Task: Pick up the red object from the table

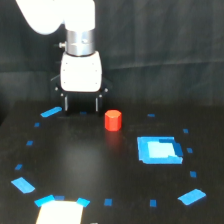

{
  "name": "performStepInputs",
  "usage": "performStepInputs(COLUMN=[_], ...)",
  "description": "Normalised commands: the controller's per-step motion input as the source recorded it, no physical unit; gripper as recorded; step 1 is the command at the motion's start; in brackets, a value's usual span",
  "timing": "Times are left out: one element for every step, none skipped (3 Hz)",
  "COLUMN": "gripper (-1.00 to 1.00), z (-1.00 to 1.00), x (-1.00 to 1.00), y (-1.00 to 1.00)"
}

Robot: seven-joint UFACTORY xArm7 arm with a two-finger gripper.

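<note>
The table is a flat matte black surface. A short red object stands upright on it near the middle. Toward the exterior view's right lies a bright blue square patch, apart from the cylinder. Small blue tape marks ring the surface, and a pale, blurred shape, possibly paper, sits at the near edge
</note>
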Motion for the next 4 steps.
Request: performStepInputs(gripper=[0.99, 0.89, 1.0, -1.0], z=[-0.34, -0.43, -0.47, 1.0], x=[0.96, 0.9, 0.85, -1.0], y=[-0.35, -0.65, -0.57, -0.71])
